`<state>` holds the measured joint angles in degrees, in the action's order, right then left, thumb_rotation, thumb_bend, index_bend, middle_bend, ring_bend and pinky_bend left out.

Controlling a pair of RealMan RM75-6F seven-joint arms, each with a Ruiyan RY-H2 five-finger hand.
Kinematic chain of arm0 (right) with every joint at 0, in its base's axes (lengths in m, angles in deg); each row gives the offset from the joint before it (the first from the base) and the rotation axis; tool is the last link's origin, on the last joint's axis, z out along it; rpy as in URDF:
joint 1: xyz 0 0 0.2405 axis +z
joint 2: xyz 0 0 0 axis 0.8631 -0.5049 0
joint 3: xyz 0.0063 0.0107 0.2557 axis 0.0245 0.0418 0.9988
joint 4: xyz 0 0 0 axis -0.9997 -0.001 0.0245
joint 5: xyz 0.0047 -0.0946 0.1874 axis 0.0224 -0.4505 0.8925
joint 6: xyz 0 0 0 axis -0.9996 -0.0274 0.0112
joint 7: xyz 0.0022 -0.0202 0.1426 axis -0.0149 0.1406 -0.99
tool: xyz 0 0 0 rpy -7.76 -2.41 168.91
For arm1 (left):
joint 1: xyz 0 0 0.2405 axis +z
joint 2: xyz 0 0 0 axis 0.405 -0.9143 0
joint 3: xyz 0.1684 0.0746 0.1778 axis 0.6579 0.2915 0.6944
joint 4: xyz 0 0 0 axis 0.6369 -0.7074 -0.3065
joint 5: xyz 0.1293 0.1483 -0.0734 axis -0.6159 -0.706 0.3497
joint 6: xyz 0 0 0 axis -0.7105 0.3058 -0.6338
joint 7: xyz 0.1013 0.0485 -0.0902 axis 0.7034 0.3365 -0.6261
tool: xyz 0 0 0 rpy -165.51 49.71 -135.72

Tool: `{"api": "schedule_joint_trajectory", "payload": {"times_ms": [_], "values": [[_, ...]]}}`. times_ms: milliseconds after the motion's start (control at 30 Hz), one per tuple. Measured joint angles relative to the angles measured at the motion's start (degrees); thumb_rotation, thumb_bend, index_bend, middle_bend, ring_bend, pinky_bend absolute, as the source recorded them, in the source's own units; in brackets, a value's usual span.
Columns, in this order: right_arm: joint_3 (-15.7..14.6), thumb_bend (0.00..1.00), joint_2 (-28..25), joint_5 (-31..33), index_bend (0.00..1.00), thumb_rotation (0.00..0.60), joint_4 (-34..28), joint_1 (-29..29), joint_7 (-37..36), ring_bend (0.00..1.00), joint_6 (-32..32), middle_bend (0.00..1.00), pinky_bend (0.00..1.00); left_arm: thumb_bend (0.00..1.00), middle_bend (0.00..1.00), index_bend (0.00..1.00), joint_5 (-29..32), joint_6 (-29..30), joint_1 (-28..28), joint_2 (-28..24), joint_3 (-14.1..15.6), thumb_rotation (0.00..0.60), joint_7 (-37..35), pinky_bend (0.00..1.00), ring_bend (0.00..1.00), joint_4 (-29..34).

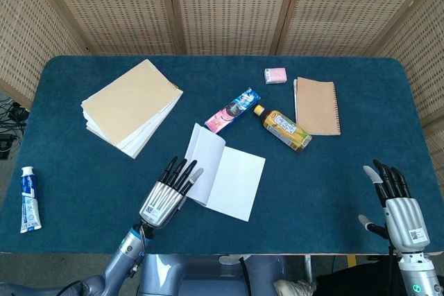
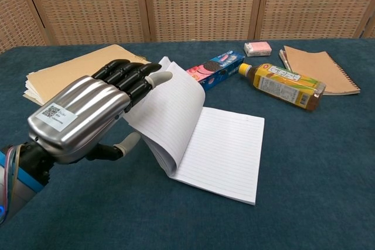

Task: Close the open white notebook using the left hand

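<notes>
The white lined notebook (image 1: 229, 175) (image 2: 217, 150) lies half open near the table's front centre. Its left half (image 2: 170, 115) is raised steeply off the cloth while the right page lies flat. My left hand (image 1: 166, 195) (image 2: 88, 112) is at the left edge of that raised half, fingers straight and together, fingertips (image 2: 158, 77) over the lined upper side of the lifted pages. It holds nothing. My right hand (image 1: 395, 206) hovers at the front right edge, fingers spread, far from the notebook and seen only in the head view.
A stack of tan notebooks (image 1: 132, 105) lies back left. A cookie box (image 1: 232, 110), a yellow drink bottle (image 1: 283, 128), a pink eraser (image 1: 275, 75) and a brown spiral notebook (image 1: 317, 105) sit behind the white notebook. A toothpaste tube (image 1: 28, 199) lies front left.
</notes>
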<state>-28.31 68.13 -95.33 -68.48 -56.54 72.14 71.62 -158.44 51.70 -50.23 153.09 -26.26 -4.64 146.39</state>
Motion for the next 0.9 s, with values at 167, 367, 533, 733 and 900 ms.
{"api": "schedule_joint_trajectory", "payload": {"times_ms": [167, 367, 533, 733, 900], "values": [[0.0, 0.09, -0.1, 0.1, 0.00, 0.600, -0.1, 0.0, -0.1, 0.00, 0.0, 0.00, 0.00, 0.43, 0.00, 0.00, -1.9, 0.3, -1.0, 0.2, -0.4, 0.600, -0.2, 0.00, 0.00, -0.2], [0.1, 0.09, -0.2, 0.1, 0.00, 0.600, -0.1, -0.1, -0.4, 0.00, 0.2, 0.00, 0.00, 0.43, 0.00, 0.00, -3.2, -0.3, -2.5, 0.9, -1.2, 0.600, -0.9, 0.00, 0.00, -0.5], [0.2, 0.09, -0.2, 0.0, 0.00, 0.600, 0.0, 0.0, -0.8, 0.00, 0.2, 0.00, 0.00, 0.43, 0.00, 0.00, -4.5, -0.8, -3.7, 2.0, -1.4, 0.600, -0.8, 0.00, 0.00, -0.6], [0.2, 0.09, -0.3, 0.1, 0.00, 0.600, 0.0, -0.1, -1.0, 0.00, 0.3, 0.00, 0.00, 0.43, 0.00, 0.00, -5.0, -2.6, -4.6, 2.8, -1.1, 0.600, -0.2, 0.00, 0.00, -0.6], [0.2, 0.09, -0.3, 0.1, 0.00, 0.600, 0.0, 0.0, -1.1, 0.00, 0.2, 0.00, 0.00, 0.43, 0.00, 0.00, -4.6, -4.5, -5.0, 3.0, -0.5, 0.600, 0.0, 0.00, 0.00, -0.8]]}}
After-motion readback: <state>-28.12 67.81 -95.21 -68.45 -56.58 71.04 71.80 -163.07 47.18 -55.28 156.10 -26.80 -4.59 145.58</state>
